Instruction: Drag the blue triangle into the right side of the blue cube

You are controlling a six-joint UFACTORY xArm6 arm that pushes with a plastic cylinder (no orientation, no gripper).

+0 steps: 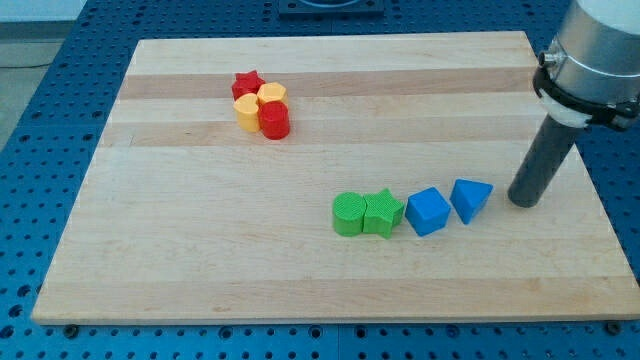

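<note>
Camera view: my tip (524, 201), a bare rod with nothing to clench, stood just right of the blue plastic triangle (471, 198), near the wooden board's (300, 270) right edge; blue plastic cube (428, 211) just left of the triangle; arm cut off at the top.

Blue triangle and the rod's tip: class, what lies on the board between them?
Nothing: in the camera view, only bare wood separates the blue triangle from my tip, which stands to its right, on the side away from the blue cube.

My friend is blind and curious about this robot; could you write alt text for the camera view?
A robot's dark rod rests its tip on a wooden board, just to the view's right of a blue triangle that sits close beside a blue cube. Left of the cube are a green star and green cylinder; red and yellow blocks cluster near the top.
</note>
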